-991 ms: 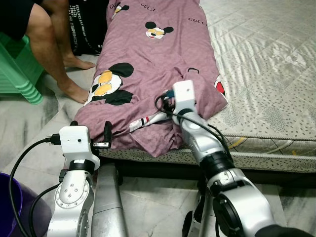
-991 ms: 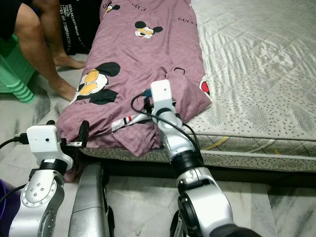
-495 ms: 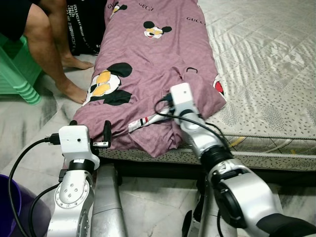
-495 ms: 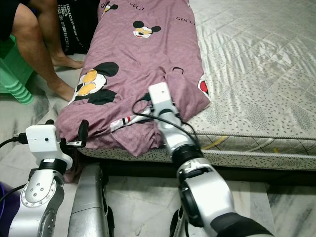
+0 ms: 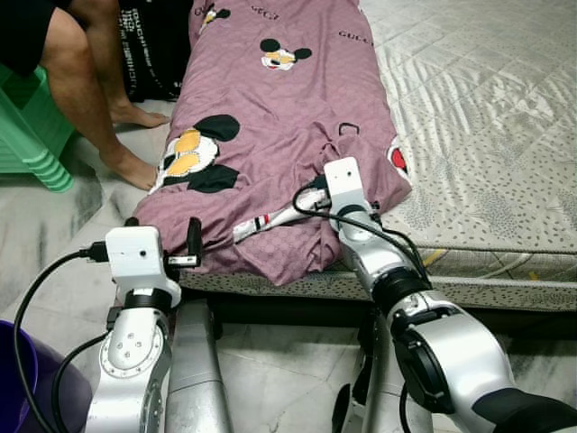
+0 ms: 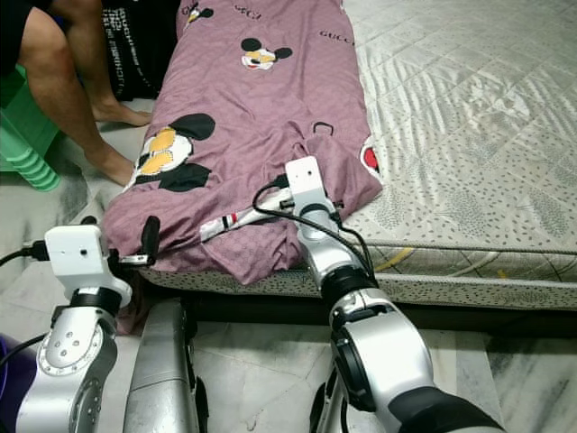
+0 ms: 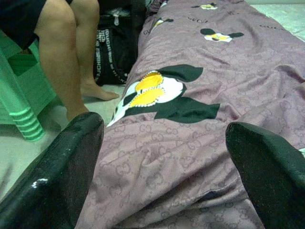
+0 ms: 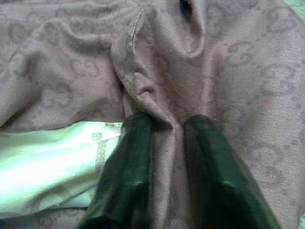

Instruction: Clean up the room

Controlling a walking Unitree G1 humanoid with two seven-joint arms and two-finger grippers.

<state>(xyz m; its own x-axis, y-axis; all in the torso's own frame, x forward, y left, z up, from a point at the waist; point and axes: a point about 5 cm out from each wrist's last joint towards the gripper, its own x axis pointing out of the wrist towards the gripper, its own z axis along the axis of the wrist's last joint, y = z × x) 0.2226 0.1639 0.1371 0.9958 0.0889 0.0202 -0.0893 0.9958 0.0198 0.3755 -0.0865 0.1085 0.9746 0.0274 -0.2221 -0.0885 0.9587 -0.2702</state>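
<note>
Right gripper (image 8: 164,129) pinched a fold of the mauve blanket (image 5: 270,117), printed "GUCCI"; left gripper (image 7: 164,157), fingers wide apart and empty, faced the blanket.

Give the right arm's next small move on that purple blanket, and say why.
Probably lift and draw back slightly. The right gripper has its jaws pinched on a fold of the purple blanket near the mattress edge; the left gripper waits open beside it.

Bare mattress (image 5: 505,117) lies open right of the blanket (image 5: 270,117); a person's legs (image 5: 90,90) crowd its left.
</note>
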